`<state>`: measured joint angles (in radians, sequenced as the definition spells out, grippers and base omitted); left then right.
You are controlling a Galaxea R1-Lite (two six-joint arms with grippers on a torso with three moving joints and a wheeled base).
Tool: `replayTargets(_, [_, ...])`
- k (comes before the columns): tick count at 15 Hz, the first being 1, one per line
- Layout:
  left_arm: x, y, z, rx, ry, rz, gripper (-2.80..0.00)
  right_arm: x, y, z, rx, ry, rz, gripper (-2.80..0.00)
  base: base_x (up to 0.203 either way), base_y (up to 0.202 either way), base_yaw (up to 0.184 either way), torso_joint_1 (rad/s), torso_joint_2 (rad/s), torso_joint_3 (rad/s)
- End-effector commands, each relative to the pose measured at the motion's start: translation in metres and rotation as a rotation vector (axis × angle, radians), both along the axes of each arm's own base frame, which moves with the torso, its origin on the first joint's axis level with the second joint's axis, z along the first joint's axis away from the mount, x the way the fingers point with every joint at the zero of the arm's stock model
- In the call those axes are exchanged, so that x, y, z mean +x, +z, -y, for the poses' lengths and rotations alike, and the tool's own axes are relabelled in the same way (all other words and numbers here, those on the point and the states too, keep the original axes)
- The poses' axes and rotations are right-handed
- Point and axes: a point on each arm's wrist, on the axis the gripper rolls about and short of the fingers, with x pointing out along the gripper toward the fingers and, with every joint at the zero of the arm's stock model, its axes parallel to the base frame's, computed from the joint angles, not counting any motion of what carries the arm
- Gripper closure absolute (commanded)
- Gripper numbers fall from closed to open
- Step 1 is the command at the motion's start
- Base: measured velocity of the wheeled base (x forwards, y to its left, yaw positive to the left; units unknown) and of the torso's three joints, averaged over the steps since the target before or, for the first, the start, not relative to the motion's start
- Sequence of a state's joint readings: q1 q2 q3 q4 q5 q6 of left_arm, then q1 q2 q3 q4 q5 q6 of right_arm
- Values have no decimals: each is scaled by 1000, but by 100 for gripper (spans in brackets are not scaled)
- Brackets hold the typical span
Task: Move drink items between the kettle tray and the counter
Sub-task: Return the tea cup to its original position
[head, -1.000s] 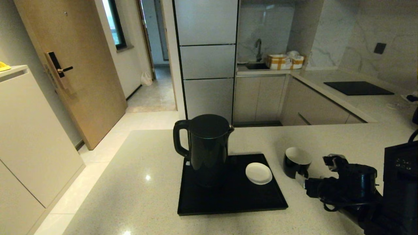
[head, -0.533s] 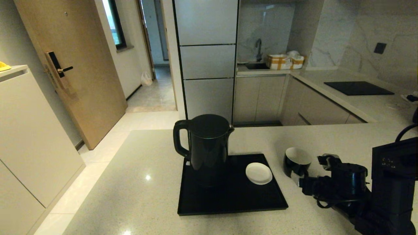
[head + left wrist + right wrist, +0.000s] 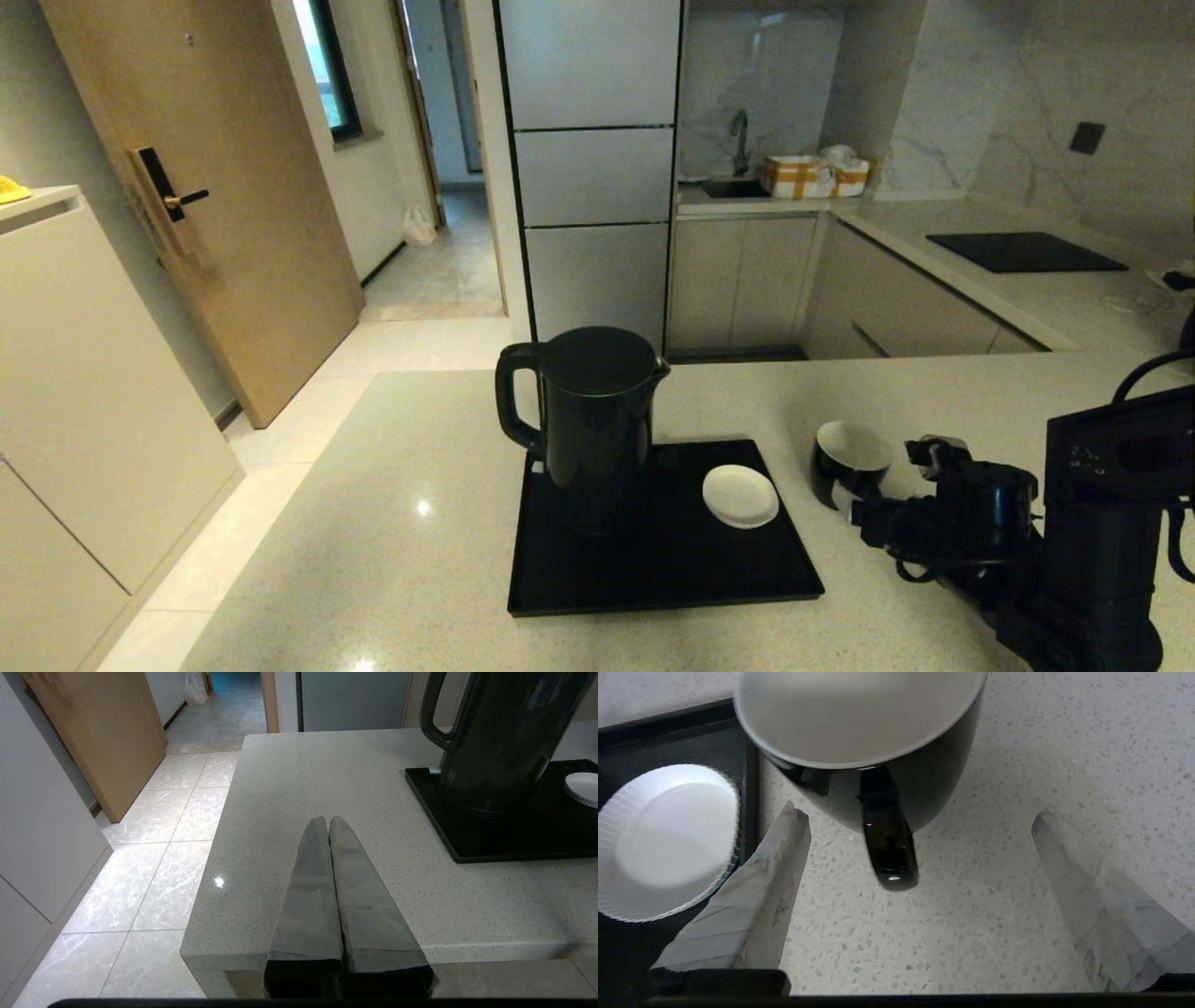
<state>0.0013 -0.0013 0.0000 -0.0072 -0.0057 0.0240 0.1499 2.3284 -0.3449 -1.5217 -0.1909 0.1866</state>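
I am lining up the wide-open right gripper (image 3: pixel 920 816) on the cup (image 3: pixel 878 746), which is standing on the counter (image 3: pixel 1041 742) just beside the tray (image 3: pixel 653 569), keeping its handle (image 3: pixel 887 844) centred between both fingers.

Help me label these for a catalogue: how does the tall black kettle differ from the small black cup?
The tall glossy black electric kettle stands on the flat black tray; the small black cup sits on the beige speckled counter. The kettle is far taller and lidded; the cup is open, showing a white inside. Both are glossy black with handles, upright.
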Motion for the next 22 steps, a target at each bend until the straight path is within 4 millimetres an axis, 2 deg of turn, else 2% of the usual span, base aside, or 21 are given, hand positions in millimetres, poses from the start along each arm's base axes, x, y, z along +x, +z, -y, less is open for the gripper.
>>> replayTargets(1, [0, 0, 0, 1, -2, -1, 0, 2, 0, 1, -5, -16, 11, -280, 0, 0, 0, 0, 0, 0])
replayTargets(5, [0, 0, 0, 1, -2, -1, 0, 3, -1, 1, -16, -43, 11, -280, 0, 0, 0, 0, 0, 0])
replayTargets(6, [0, 0, 0, 1, -2, -1, 0, 2, -1, 1, -18, -42, 10, 0, 0, 0, 0, 0, 0, 0])
replayTargets(22, [0, 0, 0, 1, 0, -1, 0, 0, -10, -3, -18, -19, -23, 0, 0, 0, 0, 0, 0, 0])
